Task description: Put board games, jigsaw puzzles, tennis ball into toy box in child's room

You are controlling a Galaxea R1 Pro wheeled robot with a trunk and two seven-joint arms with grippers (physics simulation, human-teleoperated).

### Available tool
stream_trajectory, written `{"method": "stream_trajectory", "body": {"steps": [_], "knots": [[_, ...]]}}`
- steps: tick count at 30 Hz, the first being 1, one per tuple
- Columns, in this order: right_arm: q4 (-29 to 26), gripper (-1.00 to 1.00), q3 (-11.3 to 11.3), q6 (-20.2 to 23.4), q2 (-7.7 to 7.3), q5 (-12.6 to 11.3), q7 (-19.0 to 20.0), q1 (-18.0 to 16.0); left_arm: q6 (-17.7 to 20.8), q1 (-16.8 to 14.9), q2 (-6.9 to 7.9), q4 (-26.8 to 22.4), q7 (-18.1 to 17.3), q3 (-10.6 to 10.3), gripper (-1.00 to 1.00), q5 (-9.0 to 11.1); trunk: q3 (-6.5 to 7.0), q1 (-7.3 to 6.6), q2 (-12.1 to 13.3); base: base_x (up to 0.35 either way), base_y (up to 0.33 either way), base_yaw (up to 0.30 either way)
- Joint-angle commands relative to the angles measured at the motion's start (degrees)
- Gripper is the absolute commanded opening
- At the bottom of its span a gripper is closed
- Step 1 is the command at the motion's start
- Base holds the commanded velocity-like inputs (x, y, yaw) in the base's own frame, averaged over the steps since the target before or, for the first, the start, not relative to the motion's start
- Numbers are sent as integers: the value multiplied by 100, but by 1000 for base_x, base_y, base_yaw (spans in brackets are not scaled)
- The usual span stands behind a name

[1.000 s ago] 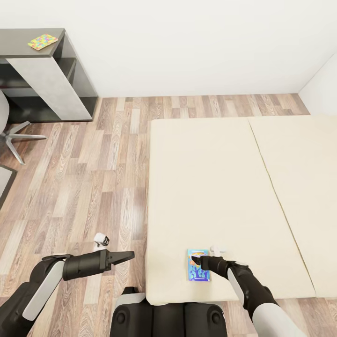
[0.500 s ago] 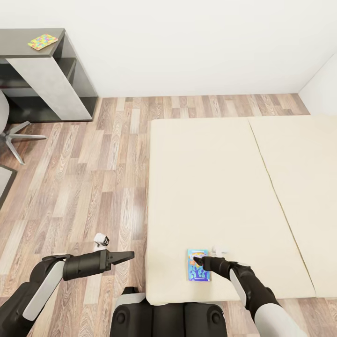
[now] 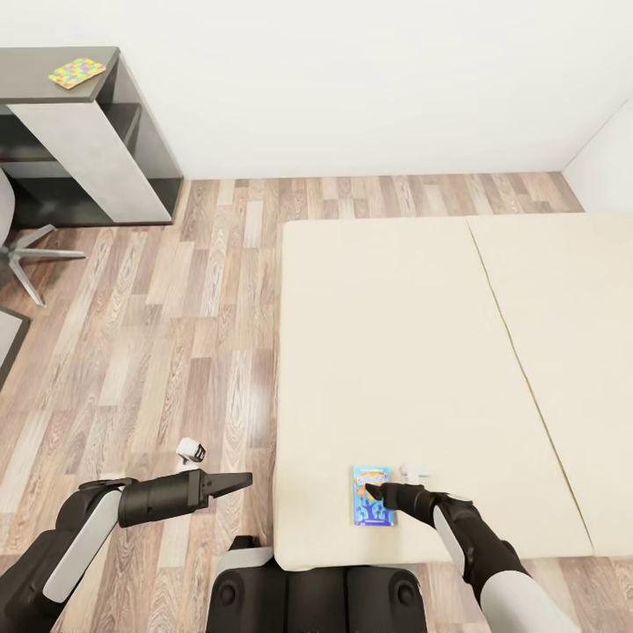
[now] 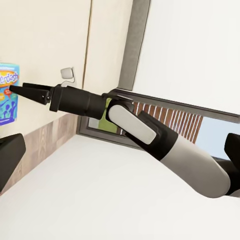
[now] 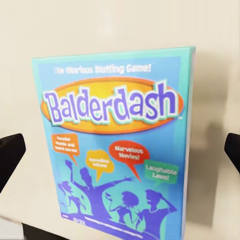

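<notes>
A blue Balderdash board game (image 3: 373, 508) lies flat on the cream bed (image 3: 422, 352), near its front edge. My right gripper (image 3: 373, 489) hovers just over the box's far end, pointing left. In the right wrist view the box cover (image 5: 112, 145) sits between the two spread fingertips (image 5: 10, 160), so the gripper is open and holds nothing. The left wrist view shows the box (image 4: 7, 95) with the right gripper (image 4: 17, 90) in front of it. My left gripper (image 3: 241, 479) hangs open over the floor beside the bed. A colourful flat toy box (image 3: 77, 73) lies on the dark desk (image 3: 132, 97).
A small white object (image 3: 188, 452) sits on the wood floor by the left arm. Another small white item (image 3: 411, 471) rests on the bed beside the right gripper. A chair base (image 3: 26, 255) stands at the far left.
The head view has shifted slightly. My right gripper has edged a little lower over the board game. The left arm has stayed put.
</notes>
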Motion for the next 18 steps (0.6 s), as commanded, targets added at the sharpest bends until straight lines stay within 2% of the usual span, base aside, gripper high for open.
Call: {"method": "stream_trajectory", "body": {"steps": [1,18], "knots": [[-9,100,-32,45,9,5,37,-1,25,-3,5,0,-7,-7,100,15,-15,3,-9,0,0,0],[-9,100,-14,36,31,13,39,-1,22,-2,13,9,-15,1,100,15,-67,3,-9,0,0,0]]}}
